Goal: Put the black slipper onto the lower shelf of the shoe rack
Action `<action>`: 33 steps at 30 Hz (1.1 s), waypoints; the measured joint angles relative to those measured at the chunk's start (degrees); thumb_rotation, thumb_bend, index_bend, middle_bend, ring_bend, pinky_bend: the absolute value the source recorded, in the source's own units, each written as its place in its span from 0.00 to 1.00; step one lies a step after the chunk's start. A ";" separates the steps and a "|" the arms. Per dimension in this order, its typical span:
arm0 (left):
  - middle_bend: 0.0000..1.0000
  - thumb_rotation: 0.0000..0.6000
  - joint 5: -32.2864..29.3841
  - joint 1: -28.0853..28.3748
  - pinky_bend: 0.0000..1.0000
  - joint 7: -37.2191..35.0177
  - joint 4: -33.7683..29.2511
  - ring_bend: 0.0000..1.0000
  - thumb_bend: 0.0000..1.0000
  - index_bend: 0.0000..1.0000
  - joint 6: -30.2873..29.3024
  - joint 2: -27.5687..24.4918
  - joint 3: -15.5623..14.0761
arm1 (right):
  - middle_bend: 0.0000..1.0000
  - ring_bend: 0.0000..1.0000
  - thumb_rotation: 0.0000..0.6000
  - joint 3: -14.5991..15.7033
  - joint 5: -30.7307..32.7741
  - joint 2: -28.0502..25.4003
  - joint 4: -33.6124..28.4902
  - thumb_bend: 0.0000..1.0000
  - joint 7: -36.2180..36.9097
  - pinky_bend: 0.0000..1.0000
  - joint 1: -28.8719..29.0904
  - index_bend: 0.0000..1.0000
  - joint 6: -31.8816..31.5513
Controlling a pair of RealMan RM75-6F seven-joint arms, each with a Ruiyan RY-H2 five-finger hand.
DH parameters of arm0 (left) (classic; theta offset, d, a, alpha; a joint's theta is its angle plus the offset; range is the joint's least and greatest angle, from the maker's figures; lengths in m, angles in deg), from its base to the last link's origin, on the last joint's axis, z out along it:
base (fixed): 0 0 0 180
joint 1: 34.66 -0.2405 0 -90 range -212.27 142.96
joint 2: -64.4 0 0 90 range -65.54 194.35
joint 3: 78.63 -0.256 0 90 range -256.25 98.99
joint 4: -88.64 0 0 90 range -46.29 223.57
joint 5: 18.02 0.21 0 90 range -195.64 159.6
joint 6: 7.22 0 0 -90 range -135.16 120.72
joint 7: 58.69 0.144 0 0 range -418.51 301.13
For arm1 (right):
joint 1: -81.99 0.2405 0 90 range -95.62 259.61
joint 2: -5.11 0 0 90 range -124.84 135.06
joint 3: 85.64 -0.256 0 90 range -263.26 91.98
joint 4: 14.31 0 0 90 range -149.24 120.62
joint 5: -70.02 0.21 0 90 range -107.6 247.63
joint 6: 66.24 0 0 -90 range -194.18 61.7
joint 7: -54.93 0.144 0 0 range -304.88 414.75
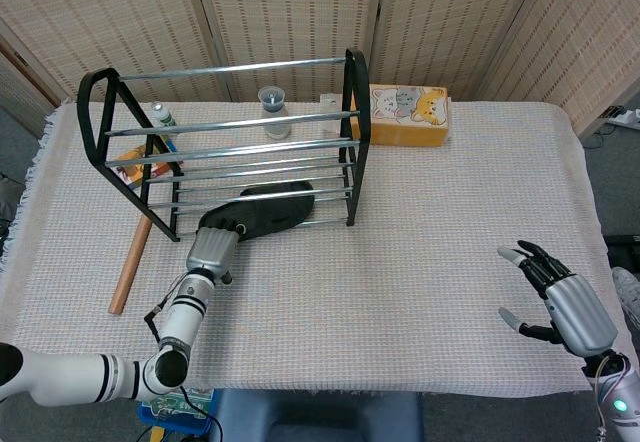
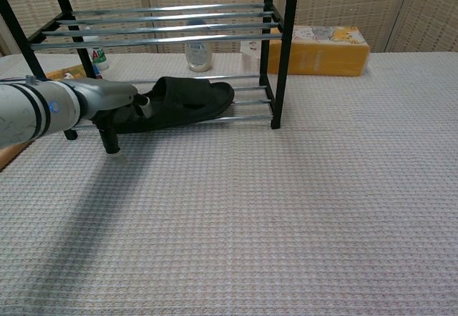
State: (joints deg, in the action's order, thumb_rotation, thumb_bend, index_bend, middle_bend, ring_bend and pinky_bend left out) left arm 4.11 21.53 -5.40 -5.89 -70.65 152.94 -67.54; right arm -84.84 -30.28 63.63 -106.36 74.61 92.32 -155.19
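The black slipper [image 1: 270, 211] lies on the lower rails of the shoe rack [image 1: 352, 112], and the left hand [image 1: 214, 249] touches its heel end; I cannot tell whether it grips. The right hand [image 1: 560, 300] hovers well apart, fingers spread, holding nothing. A wooden stick [image 1: 133, 260] lies beside the rack; a yellow cat box [image 1: 408, 115], a cup [image 1: 272, 110] and a bottle [image 1: 160, 116] stand behind it.

We record: woven reed folding screens [image 1: 300, 12] across the frame's top; worktop [image 1: 420, 242] under pale waffle-weave cloth; grey floor [image 1: 612, 177] at right.
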 measured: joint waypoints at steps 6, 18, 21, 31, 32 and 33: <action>0.20 1.00 -0.50 1.49 0.35 0.48 -0.09 0.13 0.13 0.21 -0.87 1.02 0.55 | 0.20 0.14 1.00 0.00 0.14 -0.04 0.33 0.27 0.39 0.24 -0.23 0.10 -0.33; 0.20 1.00 -2.66 2.42 0.35 0.18 1.21 0.13 0.13 0.18 -1.59 0.44 1.68 | 0.20 0.14 1.00 -0.11 0.18 0.17 0.93 0.27 1.05 0.24 -0.22 0.10 -0.43; 0.20 1.00 -0.89 1.99 0.35 -0.33 -0.37 0.13 0.13 0.17 -2.11 -0.50 1.10 | 0.20 0.14 1.00 -0.10 0.05 0.18 0.98 0.27 1.09 0.24 -0.15 0.10 -0.37; 0.20 1.00 14.62 -1.19 0.34 -6.01 -0.39 0.13 0.13 0.17 -2.45 -2.07 -3.74 | 0.20 0.14 1.00 -0.01 -0.23 0.17 0.54 0.27 0.66 0.24 -0.09 0.10 -0.33; 0.20 1.00 16.01 -1.60 0.34 -6.96 -0.22 0.13 0.13 0.18 -2.16 -2.24 -4.27 | 0.20 0.14 1.00 -0.01 -0.22 0.14 0.49 0.27 0.61 0.24 -0.12 0.10 -0.37; 0.20 1.00 17.30 -2.06 0.34 -7.95 -0.15 0.13 0.13 0.18 -1.87 -2.47 -4.78 | 0.20 0.14 1.00 -0.01 -0.21 0.11 0.45 0.27 0.56 0.24 -0.15 0.10 -0.42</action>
State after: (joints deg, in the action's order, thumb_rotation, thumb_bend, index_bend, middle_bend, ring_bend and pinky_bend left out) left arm 21.40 19.48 -13.35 -6.03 -72.52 150.48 -72.32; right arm -84.85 -30.50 63.74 -105.91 75.17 92.17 -155.61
